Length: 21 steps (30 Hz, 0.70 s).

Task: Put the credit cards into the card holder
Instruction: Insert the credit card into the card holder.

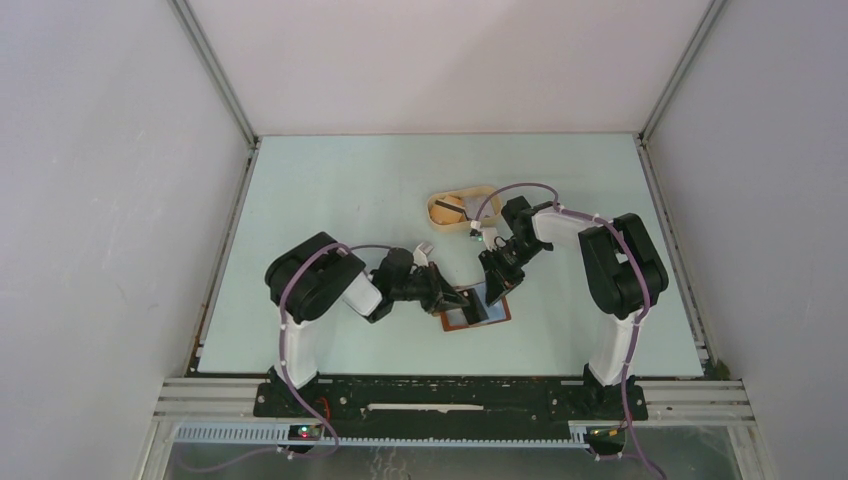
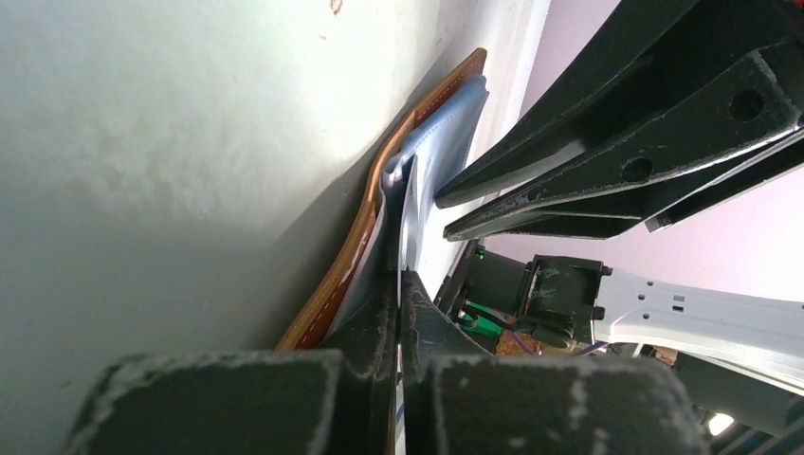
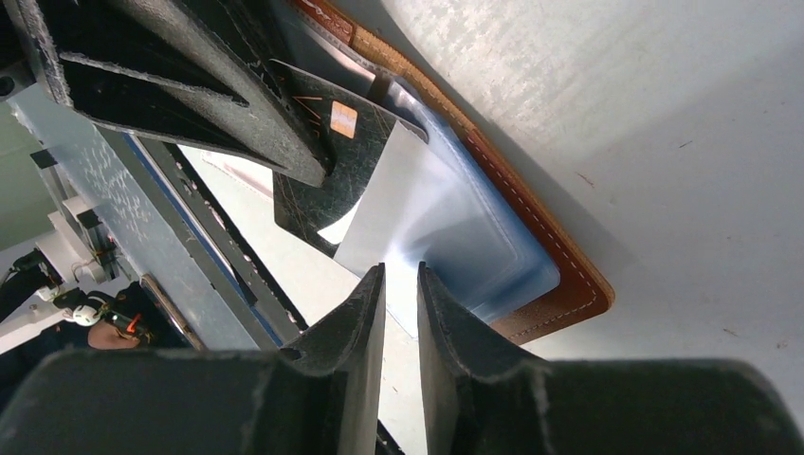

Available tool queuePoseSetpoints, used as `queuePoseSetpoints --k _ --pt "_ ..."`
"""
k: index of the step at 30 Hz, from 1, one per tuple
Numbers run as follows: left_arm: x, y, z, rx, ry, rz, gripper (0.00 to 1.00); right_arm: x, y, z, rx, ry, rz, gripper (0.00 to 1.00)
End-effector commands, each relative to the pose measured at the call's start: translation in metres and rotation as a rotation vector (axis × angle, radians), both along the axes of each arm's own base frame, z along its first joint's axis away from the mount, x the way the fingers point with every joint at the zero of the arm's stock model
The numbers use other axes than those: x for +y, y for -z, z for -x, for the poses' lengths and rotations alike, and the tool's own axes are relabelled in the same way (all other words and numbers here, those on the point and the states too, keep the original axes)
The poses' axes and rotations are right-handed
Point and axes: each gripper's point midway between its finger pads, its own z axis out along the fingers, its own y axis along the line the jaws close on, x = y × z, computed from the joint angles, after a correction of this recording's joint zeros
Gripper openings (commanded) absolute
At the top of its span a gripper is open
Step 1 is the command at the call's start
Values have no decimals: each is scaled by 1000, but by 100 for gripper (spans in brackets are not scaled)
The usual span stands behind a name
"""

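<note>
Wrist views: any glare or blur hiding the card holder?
Left wrist: the left claw is a soft blur at the bottom, card holder edge sharp, shadow along it on the table. Right wrist: no glare hides the dark card; right claw out of focus. Top external: even light, no glare.

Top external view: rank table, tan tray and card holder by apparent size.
1. table, clearly largest.
2. tan tray and card holder: they look about alike and both are partly covered, so not ranked.

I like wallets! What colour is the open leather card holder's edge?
Reddish-brown with pale stitching, the flat leather card holder; clearest in right wrist view.
</note>
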Motion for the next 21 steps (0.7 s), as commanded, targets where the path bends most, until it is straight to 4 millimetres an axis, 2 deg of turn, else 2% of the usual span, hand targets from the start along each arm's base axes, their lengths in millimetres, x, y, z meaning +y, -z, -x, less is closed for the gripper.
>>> queuePoseSetpoints --k 1,7,13,18,21 --pt "-2 15 9 46 30 -37 1 0 -5 -17 -90 -7 10 28" --pt "-3 18 9 53 32 -41 6 6 -22 -17 -129 -36 -56 29" --pt "-4 17 8 48 38 -40 16 22 -60 -13 -269 -112 -221 28" --pt "-4 18 9 53 48 -43 22 46 -89 13 -497 -327 -373 21" --pt "-3 20 9 60 48 -46 24 59 -90 39 -683 -540 -436 18"
